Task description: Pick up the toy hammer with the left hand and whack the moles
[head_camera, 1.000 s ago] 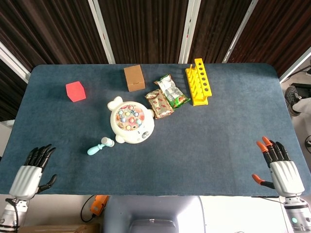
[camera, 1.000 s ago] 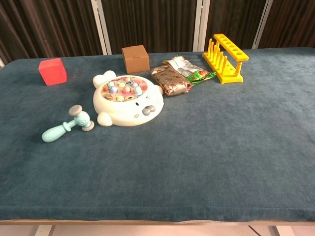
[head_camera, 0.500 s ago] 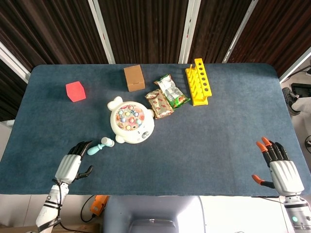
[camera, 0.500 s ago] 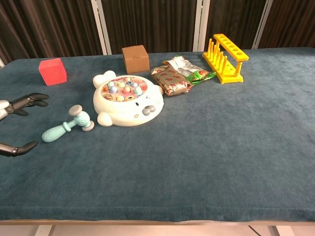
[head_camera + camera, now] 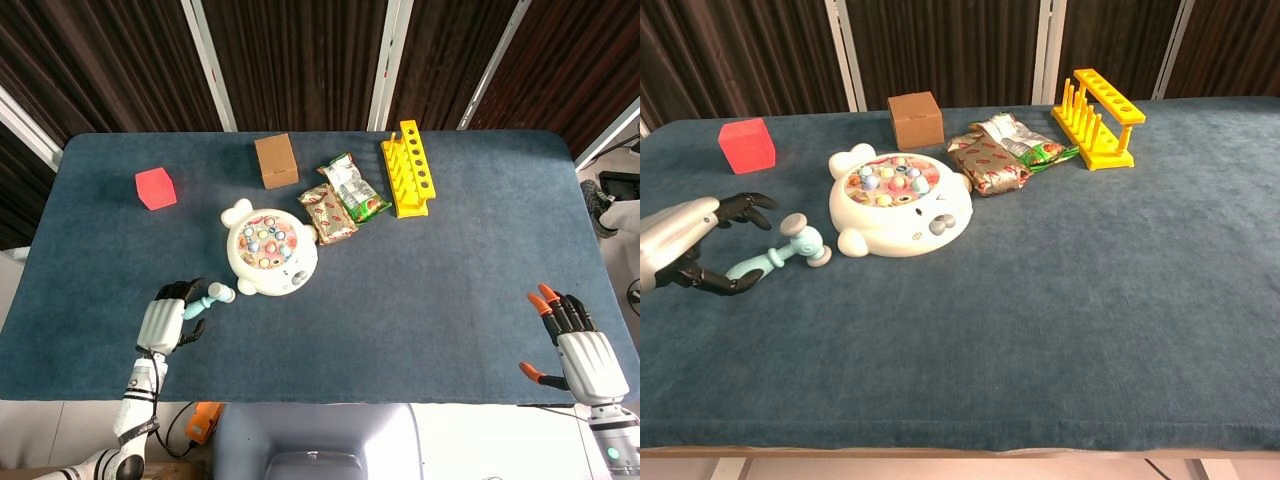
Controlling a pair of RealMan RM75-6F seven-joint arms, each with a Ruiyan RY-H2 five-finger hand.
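The mint toy hammer [image 5: 217, 293] lies on the blue cloth just left of the white mole game [image 5: 268, 250], its head toward the game. In the chest view the hammer [image 5: 783, 254] slants with its handle end pointing at my left hand [image 5: 680, 246]. My left hand [image 5: 167, 321] hovers over the handle end, fingers spread above it and thumb curled below, not clasping it. The mole game [image 5: 898, 206] shows several coloured moles on top. My right hand [image 5: 579, 349] hovers open at the table's near right edge, holding nothing.
A red cube [image 5: 155, 188] sits at the far left, a brown box [image 5: 276, 160] behind the game, two snack packets [image 5: 340, 200] to its right, and a yellow rack [image 5: 408, 170] further right. The table's front edge [image 5: 960, 448] runs close below.
My left hand has come in from the table's near left corner toward the hammer and now straddles its handle end. The hammer, the game and my right hand have stayed put.
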